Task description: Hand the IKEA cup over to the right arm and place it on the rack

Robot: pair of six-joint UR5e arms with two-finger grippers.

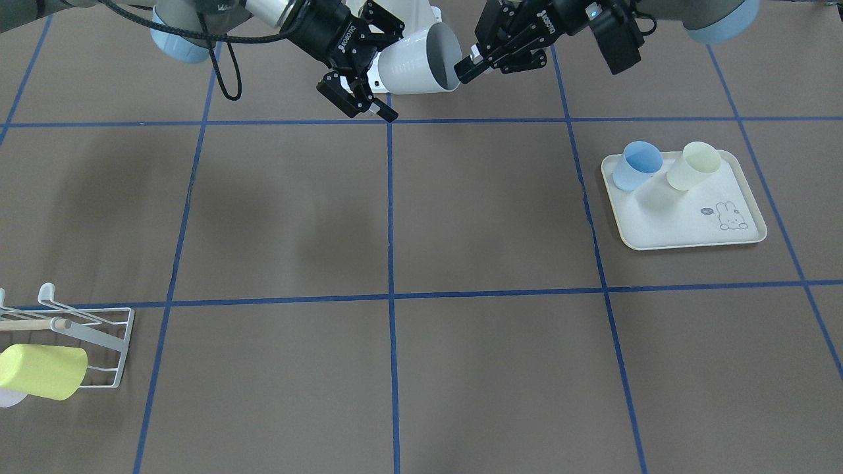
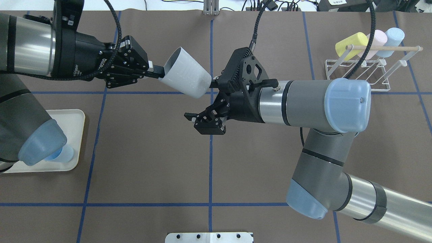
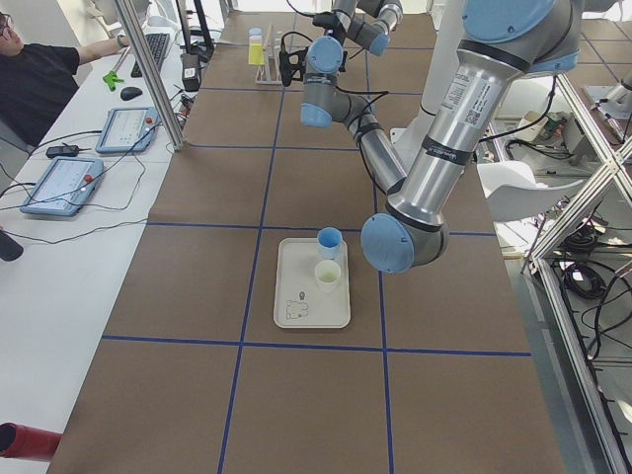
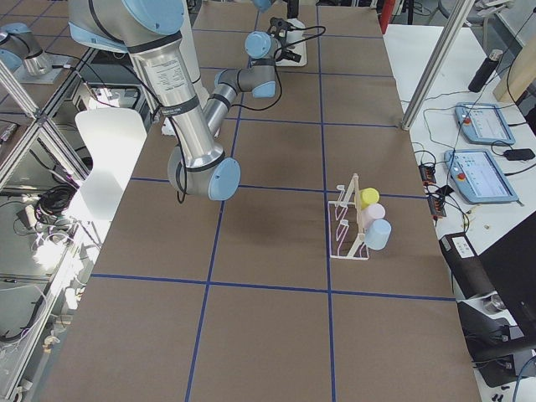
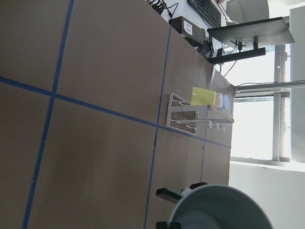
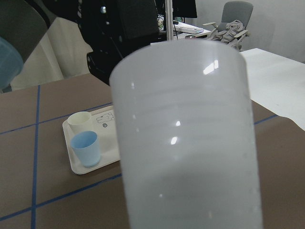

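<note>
Handover midway — my left gripper pinched the tapered white plastic cup by its rim, my right gripper gaping around its base — due, I judged, to close.

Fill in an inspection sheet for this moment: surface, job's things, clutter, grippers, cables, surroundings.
Surface: brown table with a blue tape grid; nothing spilled seen.
Job's things: white cup held on its side in the air between the arms; rack at the robot's right end, three coloured cups on it.
Clutter: tray with a blue cup and a pale yellow cup.
Grippers: left gripper pinches the white cup's rim; right gripper open, straddling its base end.
Cables: black cable hangs looped from the right arm.
Surroundings: person at a side desk with tablets.
</note>
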